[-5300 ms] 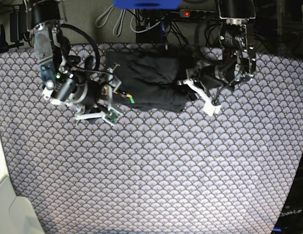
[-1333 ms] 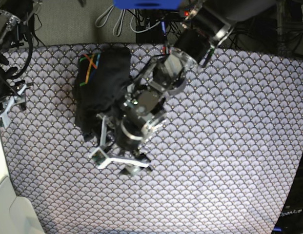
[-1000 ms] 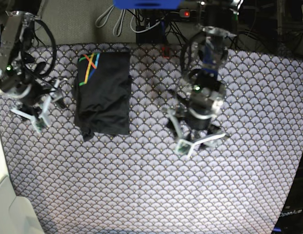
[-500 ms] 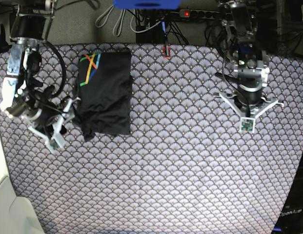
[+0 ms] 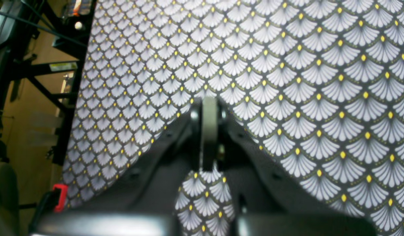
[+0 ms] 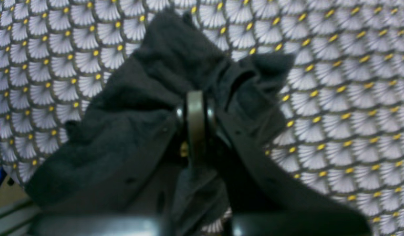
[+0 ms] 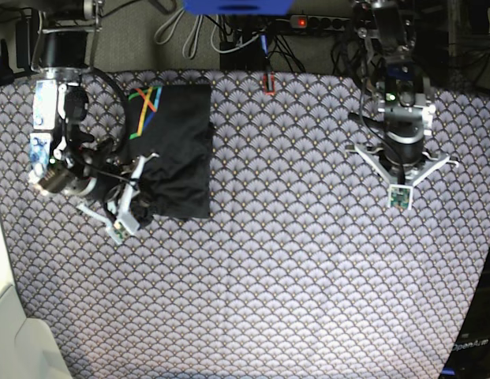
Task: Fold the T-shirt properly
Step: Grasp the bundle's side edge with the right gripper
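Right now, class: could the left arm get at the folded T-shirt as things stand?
Probably yes. The left gripper hangs shut and empty far across the tablecloth from the T-shirt; nothing lies between, though the right gripper already crowds its corner.

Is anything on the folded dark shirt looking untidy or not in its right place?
Mostly neat. On the dark charcoal-grey fabric T-shirt, the lower corner nearest the right gripper is bunched and sticks out past the straight fold edge; the right wrist view shows rumpled fabric there. The left gripper hangs apart, shut.
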`<state>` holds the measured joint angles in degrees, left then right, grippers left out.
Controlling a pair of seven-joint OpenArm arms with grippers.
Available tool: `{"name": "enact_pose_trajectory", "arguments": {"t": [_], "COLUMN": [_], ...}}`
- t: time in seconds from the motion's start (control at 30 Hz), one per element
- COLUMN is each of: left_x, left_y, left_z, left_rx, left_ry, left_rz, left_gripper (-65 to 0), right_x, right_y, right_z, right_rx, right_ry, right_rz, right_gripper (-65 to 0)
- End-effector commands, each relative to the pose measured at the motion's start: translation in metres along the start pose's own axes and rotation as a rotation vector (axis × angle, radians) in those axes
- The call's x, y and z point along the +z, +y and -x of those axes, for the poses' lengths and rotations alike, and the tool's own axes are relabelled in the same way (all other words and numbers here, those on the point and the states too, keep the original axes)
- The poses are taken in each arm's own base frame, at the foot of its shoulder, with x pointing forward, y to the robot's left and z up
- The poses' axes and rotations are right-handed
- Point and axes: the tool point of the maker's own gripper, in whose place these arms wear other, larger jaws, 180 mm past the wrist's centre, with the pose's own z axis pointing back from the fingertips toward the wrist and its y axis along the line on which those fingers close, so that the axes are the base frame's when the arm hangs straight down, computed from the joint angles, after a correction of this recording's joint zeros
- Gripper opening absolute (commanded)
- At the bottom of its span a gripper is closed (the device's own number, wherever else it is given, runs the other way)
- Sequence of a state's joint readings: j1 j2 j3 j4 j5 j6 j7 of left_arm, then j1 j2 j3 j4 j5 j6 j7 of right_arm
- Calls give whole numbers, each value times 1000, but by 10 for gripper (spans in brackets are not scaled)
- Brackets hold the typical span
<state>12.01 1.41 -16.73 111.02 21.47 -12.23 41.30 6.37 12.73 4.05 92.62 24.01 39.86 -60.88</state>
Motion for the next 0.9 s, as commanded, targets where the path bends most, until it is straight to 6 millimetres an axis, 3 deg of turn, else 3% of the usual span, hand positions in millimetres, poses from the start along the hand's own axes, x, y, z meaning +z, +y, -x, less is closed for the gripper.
{"name": "enact_pose_trajectory", "arguments": {"t": [0.0,0.23,0.3,0.53,0.87], "left_x": [2,4,4,5,5], "left_y": [5,4,4,3,3], "left_z": [-12,-6,-6,2,1], "left_rx": [0,-8,-8,-15,-14], "left_ry": [-45,-30,-30,-13,-14], "left_rz": [-17,-14,-14,-11,-10], "left_gripper": [-647,-647,-647,-647,-647], "right_x": [3,-23,-27,-53,-14], "right_y": [-11,-39,-45,-42,-11], "right_z": [-21,-13,-19,-16,-78], "right_rx": [13,-95,-108,-127,97], "right_ry": [-57,-32,-36,-1,-100], "right_rz": [16,-10,-15,-71,-26], "right_gripper": [-650,-650,-649,-650,-650]}}
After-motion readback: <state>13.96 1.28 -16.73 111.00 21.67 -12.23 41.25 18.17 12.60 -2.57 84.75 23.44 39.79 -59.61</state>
